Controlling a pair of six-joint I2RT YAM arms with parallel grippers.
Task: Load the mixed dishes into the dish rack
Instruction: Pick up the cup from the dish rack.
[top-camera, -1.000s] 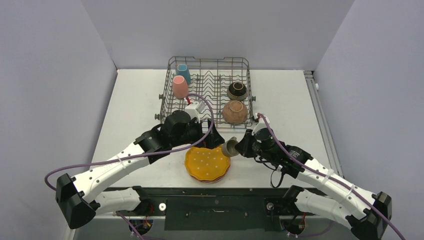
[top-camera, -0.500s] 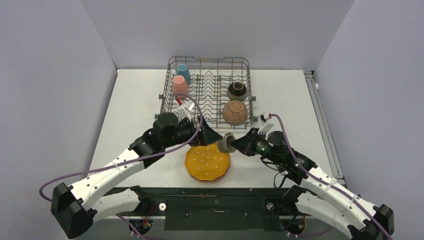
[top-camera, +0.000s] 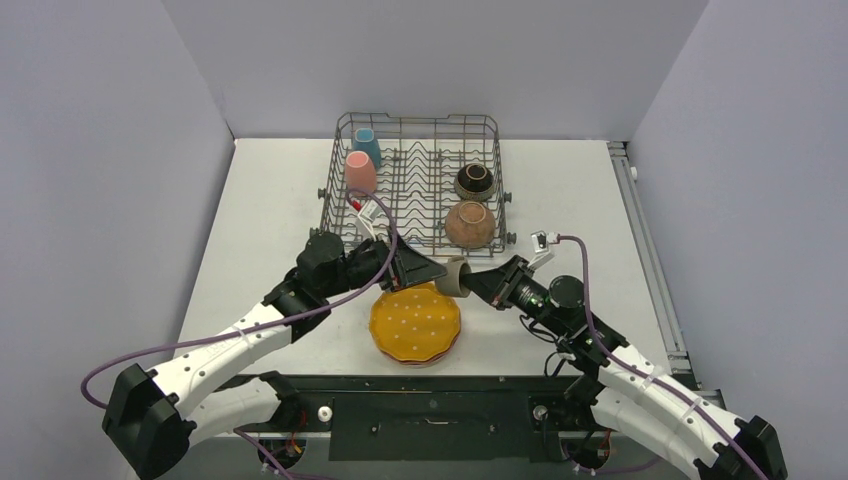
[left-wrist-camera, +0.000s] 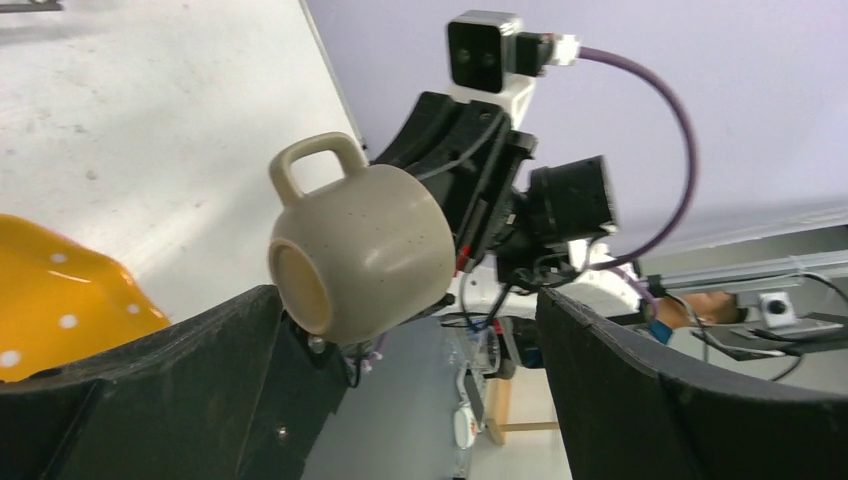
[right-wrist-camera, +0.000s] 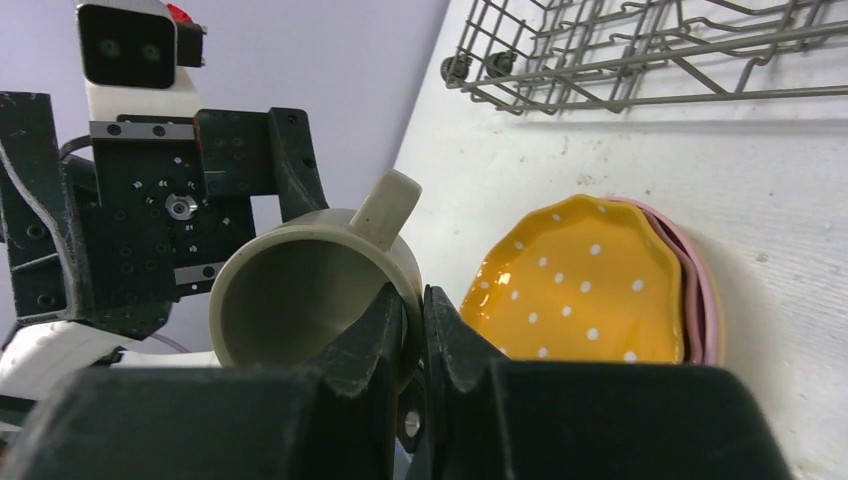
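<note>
My right gripper (right-wrist-camera: 418, 300) is shut on the rim of the grey-green cup (right-wrist-camera: 300, 290), one finger inside and one outside. It holds the cup (top-camera: 455, 277) sideways above the table, just in front of the dish rack (top-camera: 420, 125). My left gripper (top-camera: 425, 270) faces it, open wide. The cup's base (left-wrist-camera: 360, 250) sits between the tips of its two fingers, and whether they touch it I cannot tell. The orange-yellow dotted plate (top-camera: 415, 325) lies below on pink plates (right-wrist-camera: 700, 290).
In the rack a small blue cup (top-camera: 366, 147) and a pink cup (top-camera: 360, 174) stand at the left. A dark brown bowl (top-camera: 474, 181) and a terracotta bowl (top-camera: 469, 224) sit at the right. Upright tines fill the rack's middle.
My right arm has carried the cup left and up toward the left gripper. The left gripper has swung round to face the cup, still open.
</note>
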